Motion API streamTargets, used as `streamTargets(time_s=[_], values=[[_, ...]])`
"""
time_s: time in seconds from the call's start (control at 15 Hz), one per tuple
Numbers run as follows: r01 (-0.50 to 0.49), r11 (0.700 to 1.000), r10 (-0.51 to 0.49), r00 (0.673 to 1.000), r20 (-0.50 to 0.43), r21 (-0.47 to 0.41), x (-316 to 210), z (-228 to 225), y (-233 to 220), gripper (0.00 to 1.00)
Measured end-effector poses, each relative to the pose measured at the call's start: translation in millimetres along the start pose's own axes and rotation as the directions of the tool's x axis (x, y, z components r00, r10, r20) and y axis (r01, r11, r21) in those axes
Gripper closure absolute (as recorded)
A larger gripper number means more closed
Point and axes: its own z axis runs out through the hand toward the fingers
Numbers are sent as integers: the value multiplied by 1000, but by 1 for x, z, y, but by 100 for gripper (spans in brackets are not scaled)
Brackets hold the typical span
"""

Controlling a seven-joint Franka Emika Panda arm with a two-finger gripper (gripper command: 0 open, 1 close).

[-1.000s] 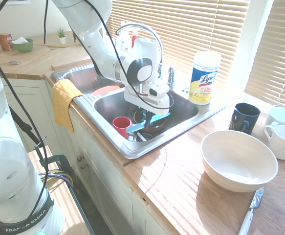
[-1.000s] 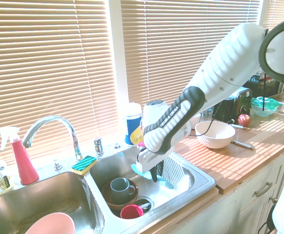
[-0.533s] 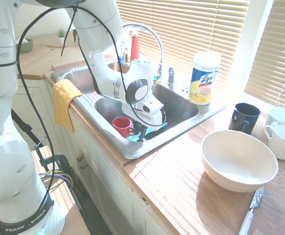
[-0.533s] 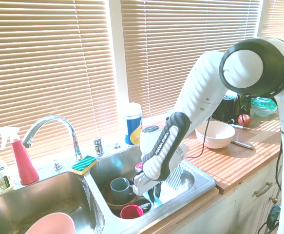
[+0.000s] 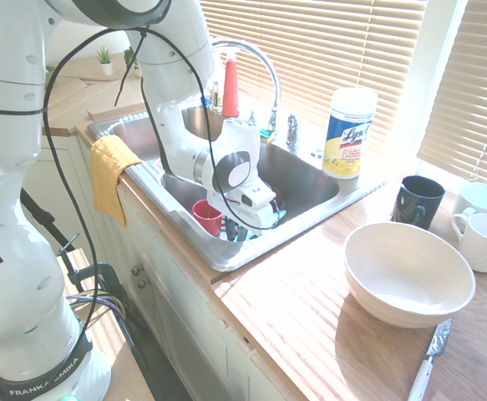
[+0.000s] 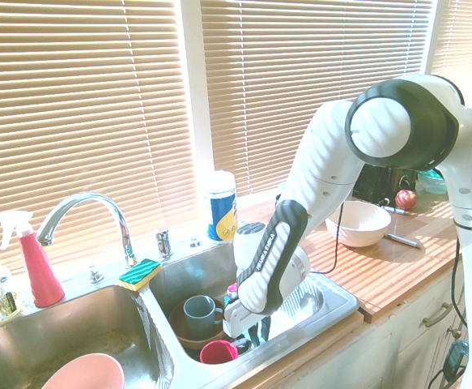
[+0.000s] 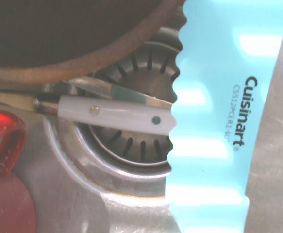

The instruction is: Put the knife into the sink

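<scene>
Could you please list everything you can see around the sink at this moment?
knife: one, turquoise, low in the right basin over the drain
sink: one, steel, two basins
red cup: one, right basin
grey mug: one, in a brown bowl, right basin
pink bowl: one, left basin
sponge: one, yellow-green, sink rim
wipes canister: one, counter
white bowl: one, counter
gripper: one, shut, down in the right basin

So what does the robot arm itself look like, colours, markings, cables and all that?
Glossy white rounded segments with dark grey round joint caps. A dark band on the forearm carries white lettering. Black cables loop along the arm. The gripper end is white with dark parts.
</scene>
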Motion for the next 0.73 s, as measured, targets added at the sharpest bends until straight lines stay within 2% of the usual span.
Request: streamTargets(time_s=[0.47,0.6,0.73], values=[[9,1000,-9,1000,-26,7,4,-12,1,0],[26,999,-24,998,-60,23,2,-40,-4,0],[31,998,-26,995,-95,47,-1,-91,-10,0]])
